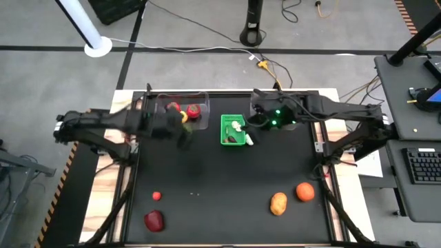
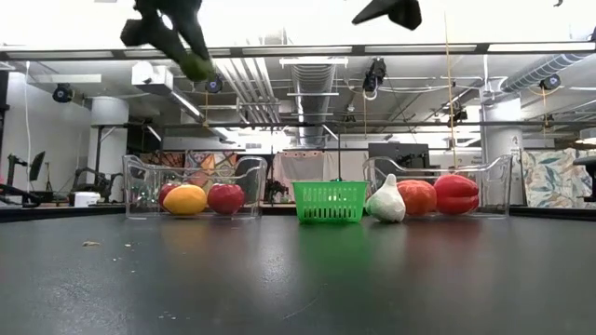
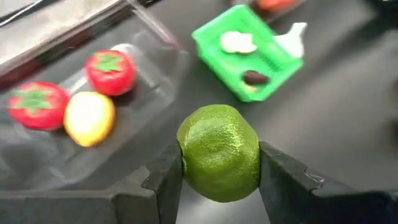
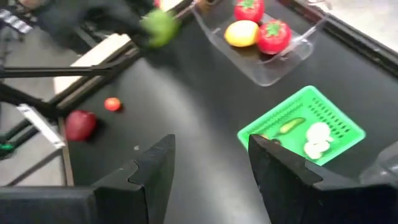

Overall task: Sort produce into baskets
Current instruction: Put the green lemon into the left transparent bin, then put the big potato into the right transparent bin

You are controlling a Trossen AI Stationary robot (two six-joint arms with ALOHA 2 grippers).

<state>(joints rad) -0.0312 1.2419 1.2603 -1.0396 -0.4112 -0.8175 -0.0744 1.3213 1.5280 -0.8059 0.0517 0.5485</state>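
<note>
1. The lime [image 3: 219,152], a green pebbled fruit, sits clamped between the two dark fingers [image 3: 163,180] of the left gripper [image 3: 217,180]. They press on its sides, so it is carried clear of the tabletop [image 1: 220,179], probably to be dropped rather than pushed.

2. In the high view the left gripper [image 1: 182,131] shows as a blurred dark mass just below the clear bin [image 1: 180,103] at upper left of centre. That bin holds two red strawberry-like pieces [image 3: 110,70] and a yellow fruit [image 3: 89,117], so the lime looks bound for the fruit there.

3. The green basket [image 1: 233,129] stands at the top centre of the frame, just right of that bin. It holds a pale piece [image 3: 237,42], a dark piece [image 3: 254,77] and a green one [image 4: 291,126], apparently vegetables; a white garlic bulb [image 2: 386,201] lies touching its right outer wall.

4. The low view shows a second clear bin [image 2: 438,191] at right with an orange-red piece [image 2: 417,196] and a red one [image 2: 456,194]; the right arm hides most of it from above.

5. The right gripper [image 4: 211,168] hovers by the green basket's upper right, fingers wide apart and holding nothing, seemingly waiting its turn.

6. Unsorted produce lies along the lower frame: a small red ball [image 1: 157,195] and a dark red fruit [image 1: 154,220] at lower left, a potato-like piece [image 1: 278,203] and an orange fruit [image 1: 304,191] at lower right. About four pieces appear left to sort.
</note>
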